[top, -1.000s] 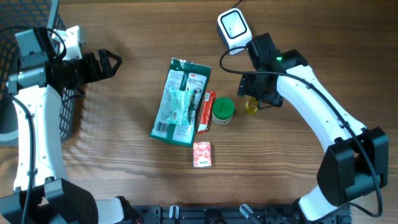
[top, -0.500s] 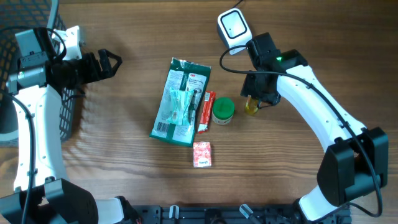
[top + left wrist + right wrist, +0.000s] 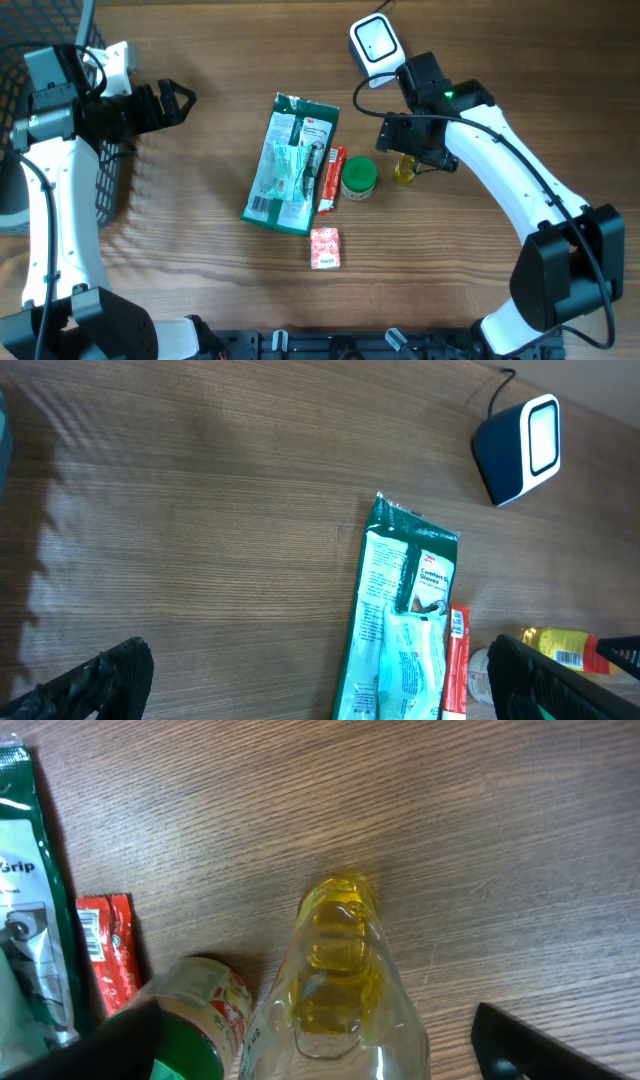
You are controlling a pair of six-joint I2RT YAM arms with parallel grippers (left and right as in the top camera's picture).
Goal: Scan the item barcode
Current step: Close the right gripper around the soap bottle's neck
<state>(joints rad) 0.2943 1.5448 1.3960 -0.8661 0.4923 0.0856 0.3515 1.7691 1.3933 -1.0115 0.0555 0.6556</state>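
A clear bottle of yellow liquid (image 3: 403,171) rests on the wooden table, right of centre and mostly hidden under my right gripper (image 3: 409,157). The right wrist view shows the bottle (image 3: 340,975) between the open jaws, with a gap on each side, and my right gripper (image 3: 320,1055) holds nothing. The white-faced barcode scanner (image 3: 374,42) stands at the back, just beyond the right arm. My left gripper (image 3: 186,99) hangs open and empty at the far left, well away from the items. In the left wrist view the bottle (image 3: 565,646) shows a barcode label.
Left of the bottle stand a green-lidded jar (image 3: 358,177), a red stick pack (image 3: 331,180) and a green flat package (image 3: 290,162). A pink packet (image 3: 325,248) lies nearer the front edge. A black mesh basket (image 3: 105,190) sits at the left edge.
My right gripper's jaws narrowed around the bottle, then spread wide again. The bottle stays on the table. The left arm has not moved.
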